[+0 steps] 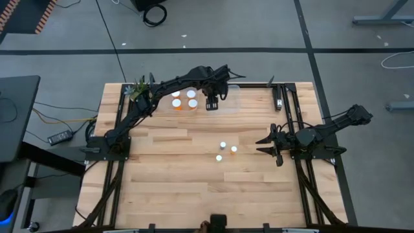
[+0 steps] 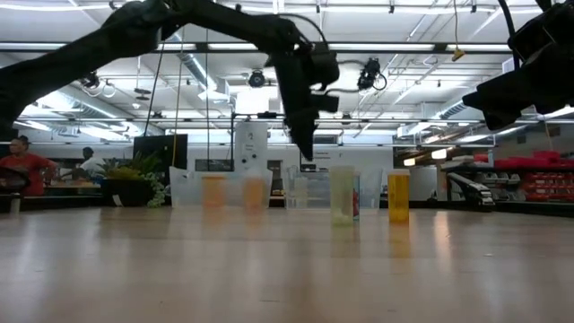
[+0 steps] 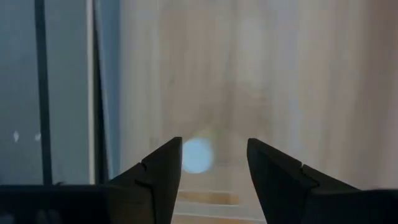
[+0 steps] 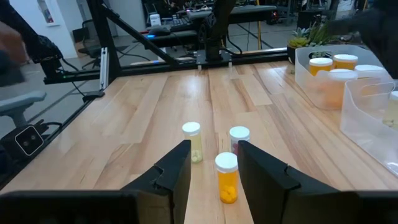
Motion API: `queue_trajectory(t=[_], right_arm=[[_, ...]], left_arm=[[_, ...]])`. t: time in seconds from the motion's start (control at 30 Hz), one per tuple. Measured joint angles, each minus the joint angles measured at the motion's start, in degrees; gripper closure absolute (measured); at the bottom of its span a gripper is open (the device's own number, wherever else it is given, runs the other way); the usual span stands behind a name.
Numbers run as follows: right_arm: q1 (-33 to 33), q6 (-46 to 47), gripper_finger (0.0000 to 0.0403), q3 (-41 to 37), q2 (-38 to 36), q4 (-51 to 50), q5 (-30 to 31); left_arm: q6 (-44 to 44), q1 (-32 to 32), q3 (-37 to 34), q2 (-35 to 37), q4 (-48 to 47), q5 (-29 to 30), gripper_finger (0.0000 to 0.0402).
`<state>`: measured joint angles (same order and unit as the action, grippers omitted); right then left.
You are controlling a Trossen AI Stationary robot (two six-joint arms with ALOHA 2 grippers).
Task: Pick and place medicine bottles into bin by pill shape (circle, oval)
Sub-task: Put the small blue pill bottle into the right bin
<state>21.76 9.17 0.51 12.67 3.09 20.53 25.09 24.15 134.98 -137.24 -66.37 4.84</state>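
Three small medicine bottles point(image 1: 222, 145) point(image 1: 233, 149) point(image 1: 218, 157) stand upright on the wooden table's middle; the right wrist view shows them as a pale one point(image 4: 191, 142), another pale one point(image 4: 239, 138) and an orange one point(image 4: 227, 177). Several white-capped orange bottles point(image 1: 184, 99) stand in a clear bin point(image 1: 169, 109) at the far edge. A second clear bin point(image 1: 231, 103) stands beside it, and a pale bottle point(image 4: 392, 109) shows in it. My left gripper point(image 1: 211, 103) point(image 3: 214, 162) hangs open above the bins, pointing down, a blurred white cap point(image 3: 198, 155) below it. My right gripper point(image 1: 264, 145) point(image 4: 214, 168) rests open and level at the right, short of the three bottles.
A small green potted plant point(image 1: 138, 89) stands at the table's far left corner, beside the left arm. Bare wood lies across the near half of the table point(image 1: 194, 194). A black frame runs along the table's right side point(image 1: 284, 97).
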Motion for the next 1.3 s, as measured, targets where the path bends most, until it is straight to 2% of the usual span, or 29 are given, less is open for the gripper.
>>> queue_trajectory(t=[0.17,0.3,0.63,1.0,1.3], right_arm=[[0.02,0.0,0.0265,0.0,0.0,0.0,0.0],[0.02,0.0,0.0265,0.0,0.0,0.01,0.0],[0.0,0.0,0.0265,0.0,0.0,0.02,0.0],[0.02,0.0,0.0265,0.0,0.0,0.0,0.0],[0.01,0.0,0.0265,0.0,0.0,0.01,0.01]], left_arm=[[-0.61,-4.57,0.02,1.37,-0.34,-6.58,0.0212],[-2.91,-8.95,-0.42,1.37,-2.74,-8.78,0.0212],[-12.63,-18.25,-1.6,1.22,-5.55,-8.9,0.0187],[-18.96,-20.76,-1.61,0.38,-3.12,-5.02,0.0119],[-20.34,-21.93,-7.28,0.52,1.09,-5.22,0.0113]])
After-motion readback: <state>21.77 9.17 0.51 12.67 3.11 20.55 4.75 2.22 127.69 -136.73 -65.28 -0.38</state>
